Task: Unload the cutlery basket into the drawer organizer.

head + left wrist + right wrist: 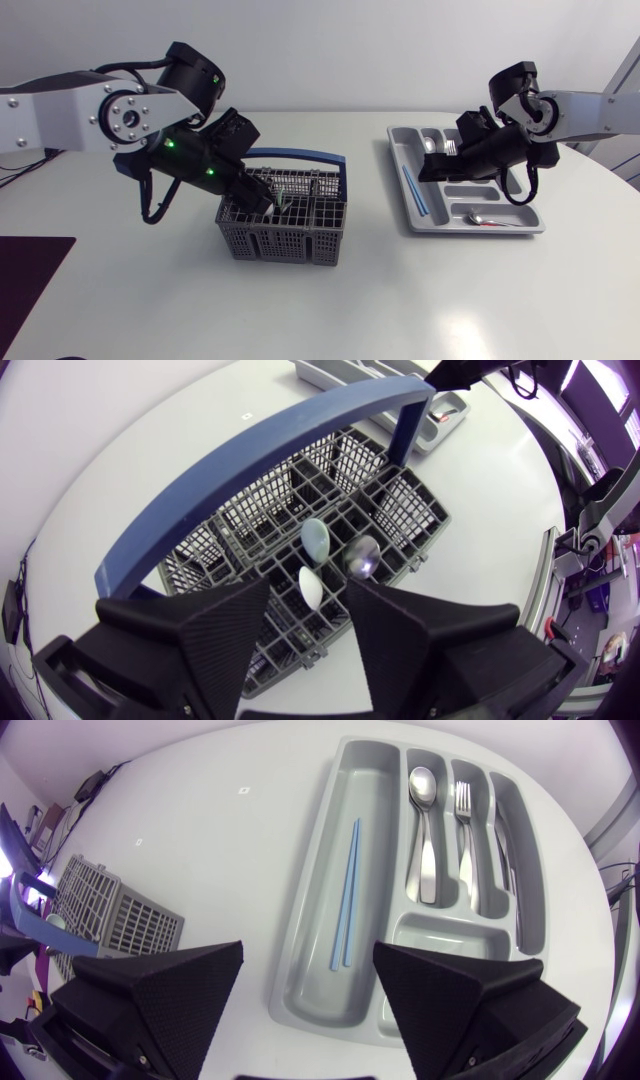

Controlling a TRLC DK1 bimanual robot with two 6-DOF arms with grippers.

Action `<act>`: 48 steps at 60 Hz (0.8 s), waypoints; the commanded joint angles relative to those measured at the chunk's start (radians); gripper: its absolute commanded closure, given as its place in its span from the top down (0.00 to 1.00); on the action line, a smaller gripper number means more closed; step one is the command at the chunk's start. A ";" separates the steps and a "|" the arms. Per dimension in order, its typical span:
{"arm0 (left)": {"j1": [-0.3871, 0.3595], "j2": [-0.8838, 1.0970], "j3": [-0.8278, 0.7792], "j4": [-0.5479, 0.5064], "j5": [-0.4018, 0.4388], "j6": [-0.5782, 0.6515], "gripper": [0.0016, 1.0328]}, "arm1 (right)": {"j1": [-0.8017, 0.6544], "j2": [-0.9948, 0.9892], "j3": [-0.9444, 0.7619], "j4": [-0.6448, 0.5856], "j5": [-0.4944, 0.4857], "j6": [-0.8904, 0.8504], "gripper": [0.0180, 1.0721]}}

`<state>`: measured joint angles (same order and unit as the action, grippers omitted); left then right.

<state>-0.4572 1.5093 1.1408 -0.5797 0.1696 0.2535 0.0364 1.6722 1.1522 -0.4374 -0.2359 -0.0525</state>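
Hovering with fingers (215, 635) apart, left gripper (308, 585) over basket (283, 243), right gripper (308, 948) over organizer (300, 970).

This looks like a robotics lab: my silver-grey left arm (60, 112) and right arm (595, 112) stand at a round white table (300, 315).
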 commanded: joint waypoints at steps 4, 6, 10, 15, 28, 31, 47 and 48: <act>-0.012 0.045 -0.033 0.015 -0.013 -0.030 0.52 | -0.001 -0.040 -0.048 0.011 -0.006 -0.006 0.90; -0.014 0.046 -0.035 0.017 -0.013 -0.033 0.47 | -0.003 -0.048 -0.052 0.011 -0.006 -0.006 0.90; -0.017 0.048 -0.036 0.018 -0.013 -0.036 0.43 | -0.003 -0.060 -0.063 0.011 -0.006 -0.007 0.90; -0.017 0.052 -0.035 0.020 -0.013 -0.036 0.39 | -0.003 -0.075 -0.074 0.011 -0.006 -0.007 0.90; -0.015 0.060 -0.030 0.032 -0.013 -0.036 0.27 | -0.004 -0.103 -0.094 0.011 -0.006 -0.015 0.90; -0.017 0.061 -0.029 0.034 -0.013 -0.036 0.24 | -0.004 -0.109 -0.097 0.011 -0.006 -0.018 0.90; -0.020 0.084 -0.021 0.049 -0.013 -0.037 0.09 | -0.007 -0.141 -0.115 0.009 -0.006 -0.027 0.90; -0.020 0.084 -0.021 0.049 -0.013 -0.037 0.08 | -0.007 -0.144 -0.117 0.009 -0.006 -0.029 0.90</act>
<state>-0.4709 1.5650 1.1248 -0.5396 0.1593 0.2348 0.0360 1.5543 1.0744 -0.4370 -0.2386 -0.0662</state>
